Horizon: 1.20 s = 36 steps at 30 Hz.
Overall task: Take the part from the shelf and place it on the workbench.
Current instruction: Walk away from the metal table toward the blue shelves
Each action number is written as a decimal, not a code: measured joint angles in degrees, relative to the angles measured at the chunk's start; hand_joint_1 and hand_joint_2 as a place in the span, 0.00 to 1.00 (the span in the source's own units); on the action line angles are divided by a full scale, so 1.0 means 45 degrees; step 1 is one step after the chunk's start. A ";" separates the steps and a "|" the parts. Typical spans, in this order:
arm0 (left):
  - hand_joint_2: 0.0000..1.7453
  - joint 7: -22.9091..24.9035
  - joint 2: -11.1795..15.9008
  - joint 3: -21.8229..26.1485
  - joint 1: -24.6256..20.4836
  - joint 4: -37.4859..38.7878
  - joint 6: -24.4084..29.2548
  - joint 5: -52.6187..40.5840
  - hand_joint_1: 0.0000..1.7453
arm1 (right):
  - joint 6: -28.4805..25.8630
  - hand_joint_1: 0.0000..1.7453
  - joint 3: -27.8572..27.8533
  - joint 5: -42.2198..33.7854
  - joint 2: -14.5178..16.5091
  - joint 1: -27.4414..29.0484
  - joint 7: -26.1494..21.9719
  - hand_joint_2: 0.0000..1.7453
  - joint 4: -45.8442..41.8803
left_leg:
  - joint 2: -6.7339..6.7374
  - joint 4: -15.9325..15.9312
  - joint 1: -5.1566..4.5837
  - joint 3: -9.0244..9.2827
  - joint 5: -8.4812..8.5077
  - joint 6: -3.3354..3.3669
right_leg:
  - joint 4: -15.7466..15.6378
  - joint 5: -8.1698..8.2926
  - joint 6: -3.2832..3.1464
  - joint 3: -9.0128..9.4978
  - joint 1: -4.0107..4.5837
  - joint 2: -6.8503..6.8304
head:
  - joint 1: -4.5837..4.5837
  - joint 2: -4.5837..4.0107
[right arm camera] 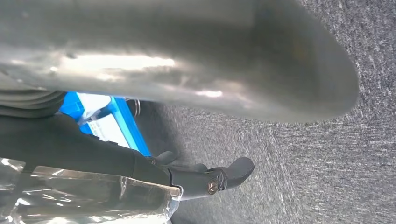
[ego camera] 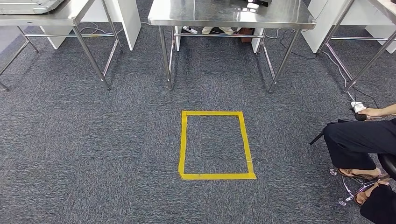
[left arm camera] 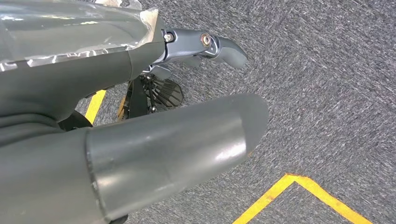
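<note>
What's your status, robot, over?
Left hand, right hand: fingers straight, holding nothing. No part picked up yet. Seated person right of the taped floor square, tables ahead.

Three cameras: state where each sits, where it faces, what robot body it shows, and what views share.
Head view: high on the body, facing forward and down at carpet, yellow tape rectangle, steel tables; a seated person at right.
Left wrist view: behind the left hand, facing floor.
Right wrist view: behind the right hand, facing floor.
Shared: grey carpet; yellow tape in head and left wrist views.

Left hand has a thick glossy grey thumb, lighter screw-pinned fingers and clear plastic wrap behind.
</note>
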 joint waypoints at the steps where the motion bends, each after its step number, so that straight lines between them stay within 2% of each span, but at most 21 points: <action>1: 0.00 -0.0001 0.0006 0.0000 -0.0001 0.0000 0.0000 0.0000 0.00 | 0.0001 0.00 -0.0086 -0.0209 0.0009 -0.0002 -0.0123 0.00 0.0000 | 0.0003 0.0032 -0.0012 -0.0007 -0.0003 0.0021 | -0.0040 0.0040 0.0049 0.0004 -0.0042 0.0007 | -0.0006 0.0000; 3: 0.00 -0.0006 0.0019 0.0000 -0.0007 0.0000 -0.0010 0.0007 0.00 | 0.0004 0.00 -0.0366 -0.0678 0.0040 -0.0017 -0.0421 0.00 0.0000 | 0.0025 -0.0094 0.0043 0.0018 0.0118 0.0160 | -0.0146 0.0127 0.0187 0.0004 -0.0057 0.0041 | -0.0028 0.0000; 5: 0.00 -0.0014 0.0023 0.0000 -0.0018 0.0000 -0.0025 0.0028 0.00 | 0.0004 0.00 -0.0653 -0.0958 0.0058 -0.0034 -0.0643 0.00 0.0000 | 0.0109 -0.0374 0.0162 0.0056 0.0346 0.0324 | 0.0220 -0.0148 0.0202 -0.0244 -0.0018 0.0097 | -0.0010 0.0000; 8: 0.00 -0.0022 0.0030 0.0000 0.0010 0.0002 -0.0036 0.0049 0.00 | 0.0002 0.00 -0.0966 -0.1118 0.0053 -0.0025 -0.0747 0.00 0.0000 | 0.0310 -0.0481 0.0230 -0.0046 0.0487 0.0354 | 0.2679 -0.1322 0.0038 -0.1348 -0.0036 0.0153 | 0.0085 0.0000; 9: 0.00 -0.0022 0.0033 0.0000 0.0027 0.0004 -0.0036 0.0047 0.00 | 0.0001 0.00 -0.1061 -0.1167 0.0052 -0.0006 -0.0747 0.00 0.0000 | 0.0387 -0.0462 0.0238 -0.0088 0.0493 0.0327 | 0.3392 -0.1565 0.0071 -0.1630 -0.0065 0.0153 | 0.0098 0.0000; 10: 0.00 -0.0022 0.0030 -0.0001 0.0037 0.0005 -0.0036 0.0045 0.00 | -0.0001 0.00 -0.1155 -0.1219 0.0050 0.0013 -0.0746 0.00 0.0000 | 0.0461 -0.0432 0.0256 -0.0119 0.0490 0.0290 | 0.3646 -0.1616 0.0159 -0.1683 -0.0102 0.0148 | 0.0100 0.0000; 11: 0.00 -0.0021 0.0022 -0.0002 0.0040 0.0005 -0.0034 0.0035 0.00 | -0.0005 0.00 -0.1246 -0.1275 0.0045 0.0026 -0.0746 0.00 0.0000 | 0.0537 -0.0383 0.0288 -0.0142 0.0470 0.0233 | 0.3331 -0.1462 0.0287 -0.1454 -0.0152 0.0127 | 0.0101 0.0000; 13: 0.00 -0.0014 0.0007 -0.0005 0.0030 0.0003 -0.0029 0.0013 0.00 | -0.0010 0.00 -0.1390 -0.1347 0.0046 0.0011 -0.0746 0.00 0.0000 | 0.0691 -0.0187 0.0354 -0.0188 0.0361 0.0038 | 0.1608 -0.0941 0.0530 -0.0460 -0.0242 -0.0140 | 0.0117 0.0000; 14: 0.00 -0.0008 0.0017 -0.0005 0.0018 0.0000 -0.0025 0.0004 0.00 | -0.0011 0.00 -0.1445 -0.1367 0.0067 -0.0012 -0.0747 0.00 -0.0001 | 0.0765 -0.0048 0.0353 -0.0225 0.0265 -0.0099 | 0.0859 -0.0765 0.0554 -0.0034 -0.0254 -0.0288 | 0.0142 0.0000; 16: 0.00 0.0001 0.0042 -0.0006 -0.0016 -0.0005 -0.0019 -0.0009 0.00 | -0.0012 0.00 -0.1533 -0.1382 0.0109 -0.0055 -0.0752 0.00 -0.0006 | 0.0892 0.0145 0.0311 -0.0274 0.0129 -0.0332 | 0.0338 -0.0721 0.0390 0.0239 -0.0210 -0.0413 | 0.0130 0.0000; 18: 0.00 0.0009 0.0039 -0.0009 -0.0049 -0.0005 -0.0017 -0.0018 0.00 | -0.0013 0.00 -0.1619 -0.1387 0.0119 -0.0063 -0.0757 0.00 -0.0010 | 0.1004 0.0190 0.0357 -0.0279 0.0090 -0.0470 | 0.0417 -0.0688 0.0163 0.0130 -0.0180 -0.0183 | 0.0069 0.0000; 20: 0.00 0.0012 0.0033 -0.0010 -0.0071 -0.0005 -0.0021 -0.0045 0.00 | -0.0013 0.00 -0.1682 -0.1388 0.0124 -0.0064 -0.0759 0.00 -0.0010 | 0.0739 0.0588 0.0452 -0.0425 -0.0286 -0.0610 | 0.0416 -0.0615 -0.0011 0.0060 -0.0187 0.0023 | 0.0025 0.0000; 23: 0.00 0.0015 0.0040 -0.0010 -0.0069 -0.0005 -0.0021 -0.0089 0.00 | -0.0012 0.00 -0.1732 -0.1387 0.0125 -0.0078 -0.0765 0.00 -0.0010 | 0.0061 0.2919 0.0490 -0.1450 -0.1703 -0.0696 | 0.0415 -0.0488 -0.0212 -0.0085 -0.0113 0.0329 | -0.0061 0.0000; 24: 0.00 0.0017 0.0044 -0.0010 -0.0062 -0.0005 -0.0019 -0.0092 0.00 | -0.0012 0.00 -0.1739 -0.1386 0.0129 -0.0074 -0.0766 0.00 -0.0010 | -0.0003 0.3676 0.0486 -0.1807 -0.2001 -0.0673 | 0.0418 -0.0450 -0.0263 -0.0142 -0.0067 0.0446 | -0.0073 0.0000; 25: 0.00 0.0021 0.0046 -0.0009 -0.0052 -0.0004 -0.0019 -0.0087 0.00 | -0.0012 0.00 -0.1743 -0.1384 0.0132 -0.0061 -0.0766 0.00 -0.0010 | -0.0032 0.4028 0.0482 -0.1977 -0.2040 -0.0623 | 0.0420 -0.0417 -0.0294 -0.0186 -0.0023 0.0574 | -0.0078 0.0000; 26: 0.00 0.0023 0.0047 -0.0008 -0.0043 -0.0002 -0.0019 -0.0081 0.00 | -0.0012 0.00 -0.1745 -0.1383 0.0132 -0.0049 -0.0765 0.00 -0.0010 | -0.0067 0.3879 0.0477 -0.1899 -0.1824 -0.0547 | 0.0420 -0.0384 -0.0315 -0.0211 0.0020 0.0714 | -0.0078 0.0000; 27: 0.00 0.0026 0.0049 -0.0009 -0.0036 -0.0002 -0.0021 -0.0069 0.00 | -0.0012 0.00 -0.1747 -0.1378 0.0132 -0.0043 -0.0763 0.00 -0.0010 | -0.0161 0.3203 0.0465 -0.1553 -0.1396 -0.0442 | 0.0421 -0.0351 -0.0310 -0.0220 0.0055 0.0866 | -0.0079 0.0000; 29: 0.00 0.0027 0.0071 -0.0010 -0.0033 -0.0002 -0.0023 -0.0047 0.00 | -0.0011 0.00 -0.1750 -0.1366 0.0159 -0.0054 -0.0758 0.00 -0.0010 | -0.0696 0.1389 0.0410 -0.0610 -0.0579 -0.0187 | 0.0427 -0.0276 -0.0271 -0.0234 0.0112 0.1132 | -0.0062 -0.0001; 31: 0.00 0.0023 0.0089 -0.0010 -0.0034 -0.0001 -0.0030 -0.0040 0.00 | -0.0011 0.00 -0.1750 -0.1355 0.0189 -0.0084 -0.0752 0.00 -0.0010 | -0.1050 0.0460 0.0314 -0.0164 -0.0298 -0.0056 | 0.0433 -0.0195 -0.0179 -0.0297 0.0113 0.1342 | -0.0047 -0.0001; 34: 0.00 0.0022 0.0067 -0.0009 -0.0040 0.0001 -0.0029 -0.0028 0.00 | -0.0013 0.00 -0.1760 -0.1350 0.0203 -0.0081 -0.0738 0.00 -0.0010 | -0.0691 0.0294 0.0246 -0.0181 -0.0126 0.0010 | 0.0440 -0.0079 0.0046 -0.0486 0.0071 0.1512 | -0.0055 0.0000; 36: 0.00 0.0017 0.0055 -0.0009 -0.0044 0.0001 -0.0032 -0.0019 0.00 | -0.0015 0.00 -0.1774 -0.1357 0.0191 -0.0070 -0.0737 0.00 -0.0010 | -0.0381 0.0146 0.0289 -0.0221 0.0069 0.0110 | 0.1108 -0.0491 0.0047 -0.0892 0.0099 0.1025 | 0.0027 0.0000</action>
